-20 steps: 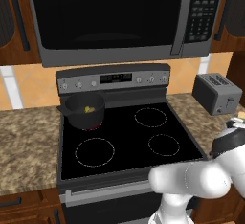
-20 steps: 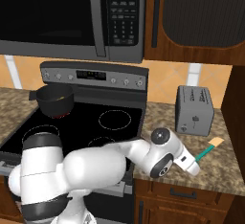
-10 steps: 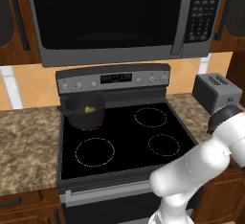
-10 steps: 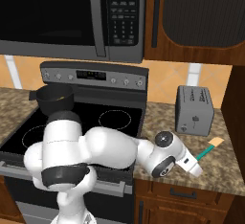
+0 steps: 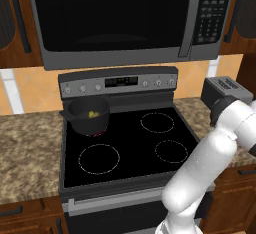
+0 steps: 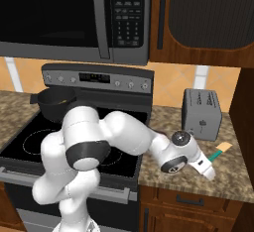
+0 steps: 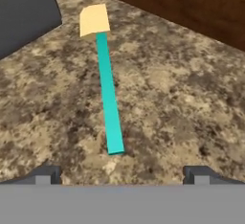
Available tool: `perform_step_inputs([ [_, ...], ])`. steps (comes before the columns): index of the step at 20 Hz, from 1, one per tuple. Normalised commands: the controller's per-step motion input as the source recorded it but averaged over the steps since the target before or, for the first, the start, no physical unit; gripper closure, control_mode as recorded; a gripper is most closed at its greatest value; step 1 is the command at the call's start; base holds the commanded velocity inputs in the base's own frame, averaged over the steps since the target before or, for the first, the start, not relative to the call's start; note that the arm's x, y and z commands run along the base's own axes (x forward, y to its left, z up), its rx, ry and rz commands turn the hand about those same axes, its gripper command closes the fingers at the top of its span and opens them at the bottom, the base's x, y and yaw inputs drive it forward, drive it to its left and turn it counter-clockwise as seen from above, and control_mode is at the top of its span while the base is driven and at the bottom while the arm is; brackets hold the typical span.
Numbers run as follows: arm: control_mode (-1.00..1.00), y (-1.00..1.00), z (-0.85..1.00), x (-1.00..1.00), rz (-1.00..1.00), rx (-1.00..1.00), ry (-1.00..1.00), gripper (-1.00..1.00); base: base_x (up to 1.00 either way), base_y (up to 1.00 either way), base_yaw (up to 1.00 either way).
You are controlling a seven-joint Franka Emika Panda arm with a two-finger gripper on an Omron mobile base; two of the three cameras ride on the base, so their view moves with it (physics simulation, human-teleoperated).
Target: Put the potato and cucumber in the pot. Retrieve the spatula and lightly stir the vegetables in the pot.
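The spatula [image 7: 109, 98] lies flat on the speckled counter, a slim teal handle with a tan blade at its far end. It also shows right of the stove, spatula [image 6: 218, 152]. My gripper [image 7: 122, 176] hovers open just short of the handle's near end, one fingertip on each side and nothing between them. From the right base view the gripper [image 6: 209, 170] hangs low over the counter beside the handle. The dark pot [image 5: 89, 114] stands on the stove's back left burner, pot [image 6: 54, 102]. A yellow-green cucumber [image 5: 91, 114] piece shows inside it. I cannot make out the potato.
A grey toaster [image 6: 201, 114] stands on the counter just behind the spatula, toaster [image 5: 225, 90]. A wooden cabinet wall [image 7: 191, 3] closes the counter's far side. The microwave [image 5: 115, 18] hangs above the black stovetop [image 5: 130, 148].
The arm has swung its elbow up and over the stove while the hand slid a little farther right, closer to the spatula. The jaws stayed open; the spatula and pot have not moved.
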Motion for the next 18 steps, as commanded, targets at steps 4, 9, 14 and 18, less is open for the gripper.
perform_step_inputs([
  [4, -1.00, -0.21, -0.52, 0.00, 0.00, 0.01, 0.00, -1.00, 0.00, 0.00, 0.00],
  [9, -1.00, -0.01, -0.38, 0.11, 0.00, 0.00, 0.00, -1.00, 0.00, 0.00, 0.00],
  [14, -1.00, 0.00, -0.06, 0.33, 0.00, 0.00, 0.00, -1.00, 0.00, 0.00, 0.00],
  [18, -1.00, -0.14, -0.23, 0.20, 0.00, 0.00, 0.00, -1.00, 0.00, 0.00, 0.00],
])
